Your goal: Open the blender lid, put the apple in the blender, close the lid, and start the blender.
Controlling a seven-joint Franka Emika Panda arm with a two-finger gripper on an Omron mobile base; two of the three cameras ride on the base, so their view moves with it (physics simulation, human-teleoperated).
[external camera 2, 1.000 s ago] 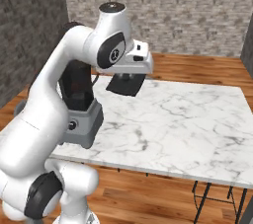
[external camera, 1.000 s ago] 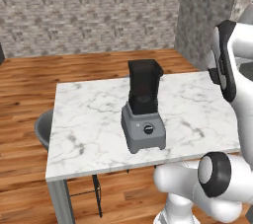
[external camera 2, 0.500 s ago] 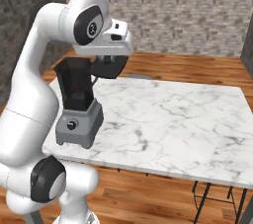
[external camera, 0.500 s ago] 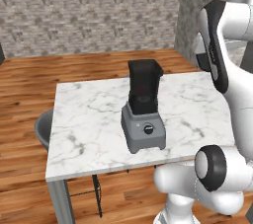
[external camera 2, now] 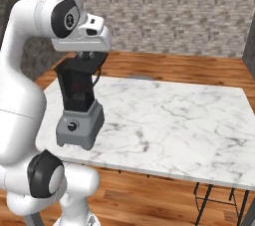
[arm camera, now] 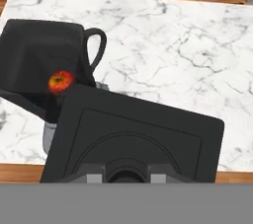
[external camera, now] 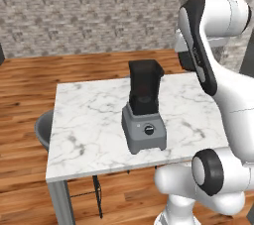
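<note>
A: Where is the apple [arm camera: 61,81] sitting?

B: It is lying inside the blender [external camera: 144,112], down in the dark square jar, red with a yellowish patch. The jar's mouth is standing open, with nothing covering it.

A: And the lid [arm camera: 134,139]?

B: The jaws are pinching the lid. In the hand view it is showing as a flat black square slab with a raised arc moulded on its face, hanging tilted over the jar's near side and covering part of it. In the right base view the gripper [external camera 2: 91,56] is hanging under the white hand, just above the jar's rim.

A: How much room is there around the blender?

B: Plenty to the right. The tabletop [external camera 2: 189,120] is running bare and wide that way, white marble with grey veins, square-edged. The blender is standing towards the near left part, its grey wedge base close to the near edge and the round black dial facing out.

A: Anything beyond the edges?

B: A round grey stool [external camera: 43,130] is tucked just under the left edge in the left base view. The wooden plank floor [external camera: 30,85] is spreading all around, and a rough grey stone wall [external camera: 89,6] is standing at the far side, well apart from the tabletop.

A: Shape of the jar?

B: Tall, tapering downward, with a looped handle on one side.
</note>
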